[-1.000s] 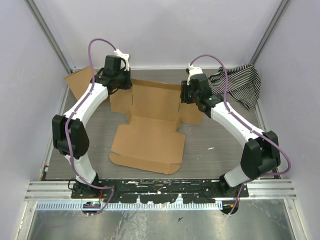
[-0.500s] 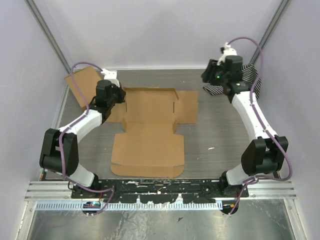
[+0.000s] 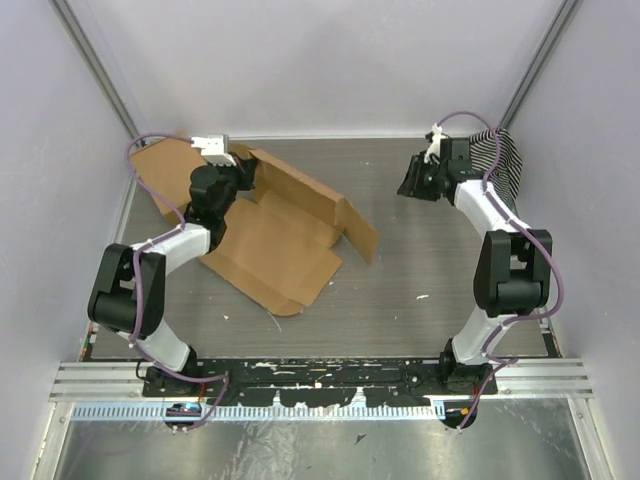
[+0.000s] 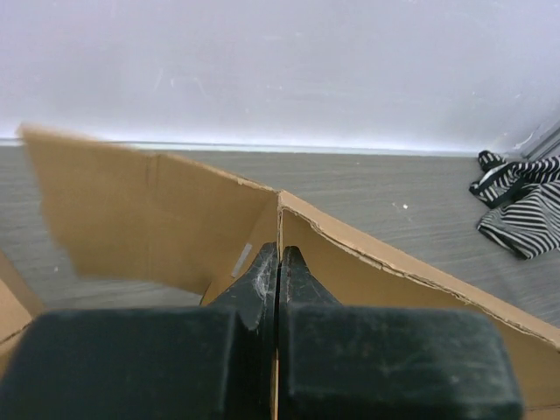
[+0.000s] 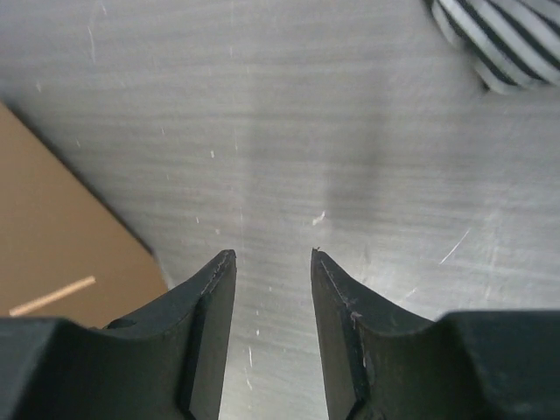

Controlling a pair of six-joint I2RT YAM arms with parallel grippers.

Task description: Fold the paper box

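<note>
The paper box (image 3: 285,245) is an unfolded brown cardboard sheet lying skewed at the left of the table, with its rear panels raised off the surface. My left gripper (image 3: 243,173) is shut on the box's rear left edge. In the left wrist view the fingers (image 4: 279,255) pinch a thin cardboard edge, and panels (image 4: 131,223) spread to either side. My right gripper (image 3: 412,186) hovers open over bare table at the right rear, apart from the box. Nothing sits between its fingers (image 5: 273,255), and only a box corner (image 5: 61,254) shows at the left.
A black-and-white striped cloth (image 3: 497,155) lies in the far right corner, just behind my right gripper. It shows in both wrist views (image 5: 507,35) (image 4: 525,210). A smaller plain cardboard rectangle (image 3: 160,175) lies at the far left against the wall, behind my left arm.
The left gripper has dragged the box leftward and tilted it up, so the sheet is now rotated and partly raised. The right arm let go, swung to the right rear and lowered slightly.
</note>
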